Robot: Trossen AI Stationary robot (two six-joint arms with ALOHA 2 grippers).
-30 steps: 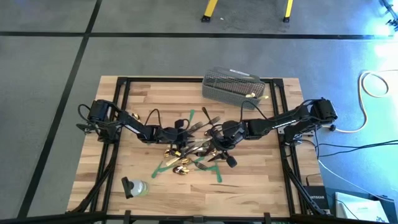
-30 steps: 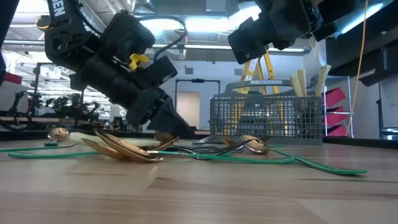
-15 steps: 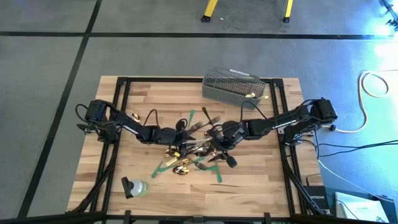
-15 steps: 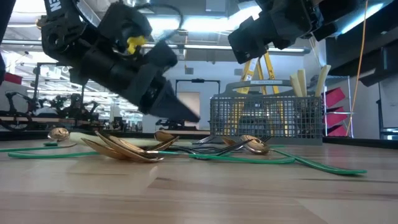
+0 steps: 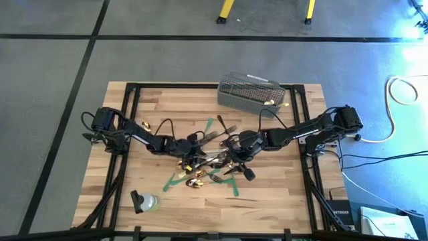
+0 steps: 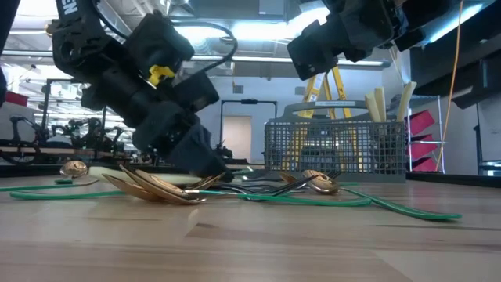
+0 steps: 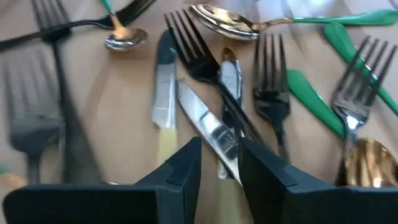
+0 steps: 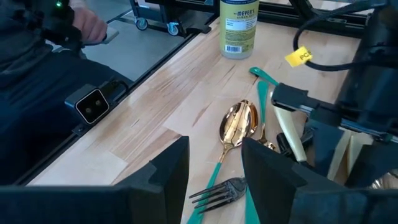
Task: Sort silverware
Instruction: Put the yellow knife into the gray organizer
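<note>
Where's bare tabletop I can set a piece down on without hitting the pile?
Bare wood lies along the front edge, between the bottle and the table's right rail, and at the back left, left of the mesh basket. The centre is crowded: the silverware pile, green silverware handles, the left end effector and the right end effector.

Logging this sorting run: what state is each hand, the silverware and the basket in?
left hand: open slightly, low over a knife.
right hand: open, empty, raised off the table.
silverware: loose, tangled heap on the table.
basket: upright, cream handles standing inside.
</note>
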